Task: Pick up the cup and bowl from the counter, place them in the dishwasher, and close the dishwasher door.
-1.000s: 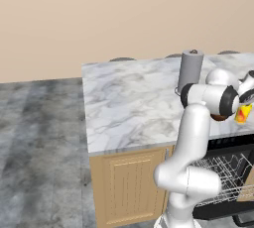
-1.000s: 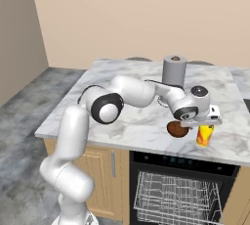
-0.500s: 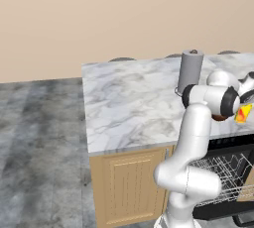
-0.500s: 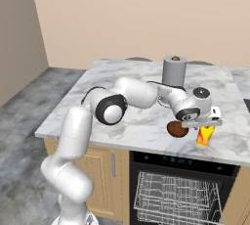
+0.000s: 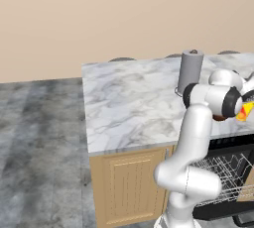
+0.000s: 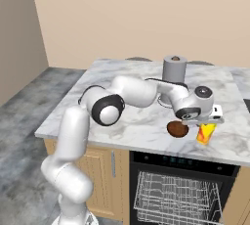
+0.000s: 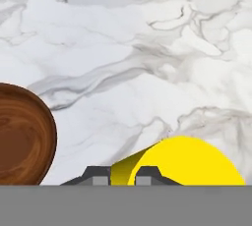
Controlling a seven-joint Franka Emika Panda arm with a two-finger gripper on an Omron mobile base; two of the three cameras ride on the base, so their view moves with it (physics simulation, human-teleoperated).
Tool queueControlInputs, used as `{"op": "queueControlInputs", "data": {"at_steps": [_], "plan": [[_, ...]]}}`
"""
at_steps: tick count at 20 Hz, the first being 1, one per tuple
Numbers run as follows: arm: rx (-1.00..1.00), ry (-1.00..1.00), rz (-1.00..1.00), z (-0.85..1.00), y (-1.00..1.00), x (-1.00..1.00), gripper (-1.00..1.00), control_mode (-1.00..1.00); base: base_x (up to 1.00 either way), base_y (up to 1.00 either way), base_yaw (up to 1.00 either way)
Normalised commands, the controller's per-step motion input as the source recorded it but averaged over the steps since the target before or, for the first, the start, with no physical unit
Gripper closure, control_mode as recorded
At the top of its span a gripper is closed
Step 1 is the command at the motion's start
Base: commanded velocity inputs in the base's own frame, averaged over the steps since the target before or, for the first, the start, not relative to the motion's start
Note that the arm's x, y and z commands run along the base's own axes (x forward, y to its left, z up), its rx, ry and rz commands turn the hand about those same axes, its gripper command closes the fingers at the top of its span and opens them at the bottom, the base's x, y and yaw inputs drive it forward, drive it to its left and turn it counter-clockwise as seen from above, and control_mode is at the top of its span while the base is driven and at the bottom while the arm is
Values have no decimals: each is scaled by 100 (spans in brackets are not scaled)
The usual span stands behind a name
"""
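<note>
**Pinching the yellow cup's rim at the counter edge, above the open dishwasher**

Reaching far across the counter [image 6: 122,126] with the white arm, wrist bent down over the front right part of the marble top. Closing the gripper [image 7: 122,175] to a narrow gap on the rim of the cup [image 7: 184,163], one dark fingertip sitting inside the wall and the other outside, as seen from the hand camera. Appearing in the right base view as a small yellow-orange cup [image 6: 205,133] hanging tilted just under the hand, near the counter's front edge. Resting just beside it, apart from the fingers, the dark brown bowl [image 6: 177,129] on the marble. Standing farther back, well clear of the hand, a tall grey cylinder [image 6: 175,70]. Lying open below the counter edge, the dishwasher [image 6: 178,199] with its white wire rack pulled into view.

Judging the risks from here:
- Gripping only a thin wall, so likely letting the cup swing or slip out during lifting, especially with a quick wrist turn.
- Possibly dropping it onto the rack or floor rather than the marble, given the closeness to the edge.
- Passing close to the bowl, so possibly nudging it toward the edge while pulling away.
- Lowering past the counter lip, so risking a knock of cup against stone.
</note>
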Motion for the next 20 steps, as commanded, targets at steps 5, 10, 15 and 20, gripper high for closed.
{"op": "queueControlInputs", "data": {"at_steps": [5, 10, 15, 20], "plan": [[0, -11, 0, 14, 34, -26, 100, -100, 0, 0, 0], [0, -16, -1, 7, 49, -51, 100, -100, 0, 0, 0], [0, -20, -13, 5, 30, -67, 100, -100, 0, 0, 0], [2, -17, -20, 1, 0, -60, 100, -100, 0, 0, 0]]}}
